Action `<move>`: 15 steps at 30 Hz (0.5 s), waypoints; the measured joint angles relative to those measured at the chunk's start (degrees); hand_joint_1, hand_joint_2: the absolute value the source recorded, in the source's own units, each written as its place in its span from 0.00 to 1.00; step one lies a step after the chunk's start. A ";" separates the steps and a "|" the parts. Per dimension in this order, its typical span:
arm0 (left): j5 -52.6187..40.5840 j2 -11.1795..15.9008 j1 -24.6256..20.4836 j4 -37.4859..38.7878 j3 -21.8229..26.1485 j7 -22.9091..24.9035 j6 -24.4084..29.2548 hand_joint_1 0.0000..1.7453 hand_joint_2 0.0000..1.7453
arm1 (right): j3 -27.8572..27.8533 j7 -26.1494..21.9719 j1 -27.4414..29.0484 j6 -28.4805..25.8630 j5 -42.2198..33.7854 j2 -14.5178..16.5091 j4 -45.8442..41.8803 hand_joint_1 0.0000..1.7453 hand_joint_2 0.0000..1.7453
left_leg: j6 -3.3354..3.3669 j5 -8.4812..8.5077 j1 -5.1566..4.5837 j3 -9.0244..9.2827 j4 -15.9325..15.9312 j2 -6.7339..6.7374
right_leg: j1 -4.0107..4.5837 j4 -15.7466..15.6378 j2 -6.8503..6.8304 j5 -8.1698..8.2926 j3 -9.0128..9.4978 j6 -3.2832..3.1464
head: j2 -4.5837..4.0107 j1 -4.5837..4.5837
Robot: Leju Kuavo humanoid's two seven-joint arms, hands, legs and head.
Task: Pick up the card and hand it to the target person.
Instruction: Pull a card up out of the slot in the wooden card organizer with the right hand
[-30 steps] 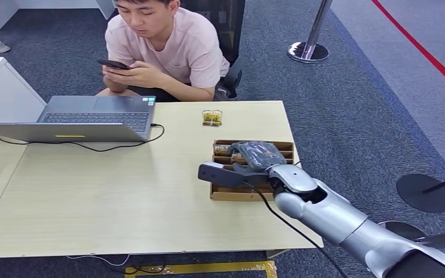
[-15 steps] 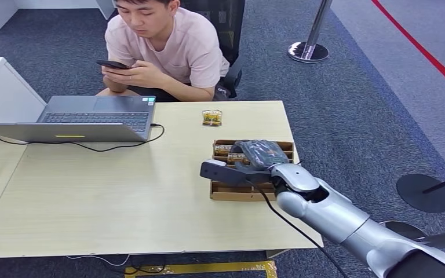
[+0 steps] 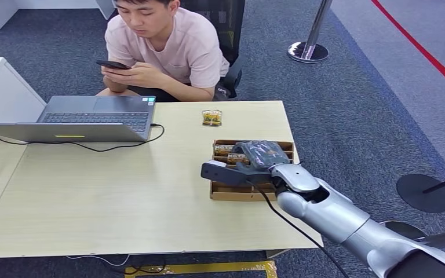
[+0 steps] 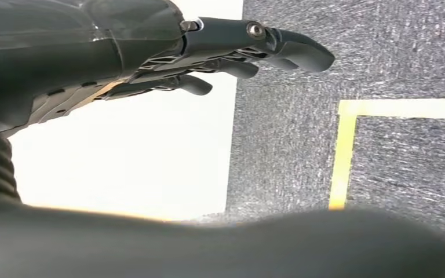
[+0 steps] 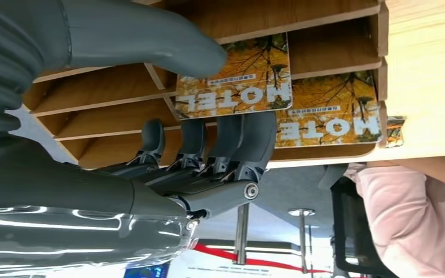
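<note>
My right hand (image 3: 256, 156) hovers over a wooden slotted card holder (image 3: 240, 194) on the right side of the table. In the right wrist view its thumb and fingers (image 5: 232, 142) pinch a yellow "HOTEL" card (image 5: 237, 78) at the holder (image 5: 110, 87). A second matching card (image 5: 330, 110) sits in the neighbouring slot. The person (image 3: 171, 43) in a pink shirt sits at the table's far edge, looking at a phone (image 3: 113, 64). My left hand (image 4: 220, 55) hangs beside a white surface over the carpet, fingers apart and holding nothing.
An open laptop (image 3: 92, 116) with a black cable lies at the table's (image 3: 121, 197) far left. Small picture cards lie just beyond the holder. A white cabinet (image 3: 0, 87) stands to the left, and stanchion bases (image 3: 308, 52) stand on the carpet to the right.
My right hand has drifted slightly to the right over the card holder. The person and the things on the table have stayed put.
</note>
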 joint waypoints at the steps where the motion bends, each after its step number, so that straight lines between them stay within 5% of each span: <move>1: -0.02 -0.01 0.02 0.01 -0.02 -0.02 0.02 0.00 1.00 | 0.06 -0.02 0.14 0.00 0.03 -0.07 0.07 0.54 1.00 | 0.00 0.00 0.00 0.00 0.00 -0.01 | 0.00 0.00 -0.01 -0.01 0.00 0.01 | 0.00 0.00; 10: 0.14 -0.09 0.13 0.09 0.15 -0.36 0.11 0.00 1.00 | 0.45 -0.85 -0.28 -0.05 0.02 -0.39 0.88 0.56 1.00 | 0.00 0.02 0.01 -0.01 -0.01 0.02 | 0.01 -0.02 0.03 0.03 -0.01 -0.01 | 0.00 0.00; 15: 0.19 -0.11 0.18 0.09 0.21 -0.85 0.42 0.00 1.00 | 0.63 -1.25 -0.70 -0.10 -0.28 -0.46 1.22 0.94 1.00 | 0.01 0.00 -0.01 -0.01 0.01 0.01 | -0.01 0.01 0.01 0.00 -0.01 0.01 | 0.00 0.00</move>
